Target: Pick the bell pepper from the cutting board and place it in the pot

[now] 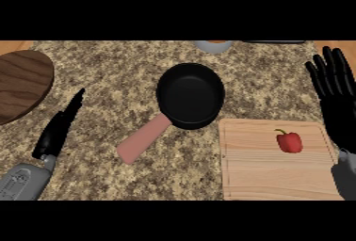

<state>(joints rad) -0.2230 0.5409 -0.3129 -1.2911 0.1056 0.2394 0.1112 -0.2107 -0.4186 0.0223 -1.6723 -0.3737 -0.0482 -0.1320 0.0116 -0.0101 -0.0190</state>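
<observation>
Seen steeply from above: a speckled granite counter (104, 75). At lower right, a pale wooden board (257, 174), its bottom edge cut off by the frame. On the board's right half, a small red pepper (290, 141) with a green stem, lying free, touched by nothing.

Just left of the board's top corner, a black pot (190, 95) (shallow and round, more like a pan), empty inside, its rim overlapping or just meeting the board's corner; hard to tell which. From the pot's lower left, a pink handle (142, 140) slanting down toward the left.

Along the right edge, the right hand (335, 96), black, fingers straight and spread, pointing up the view, holding nothing. Beside the board and pepper, not touching the pepper. Grey forearm below it, mostly cut off at the lower right corner.

At lower left, the left hand (59, 127), black, seen edge-on as a narrow slanted shape with fingers extended and close together, holding nothing; grey forearm below it, partly out of frame. Well apart from pot and board.

At far left, a dark wooden round plate (21, 82), partly cut off by the left edge. At the top edge, a grey rounded object (213, 45) and a dark strip (274, 42), both cropped too much to identify.
</observation>
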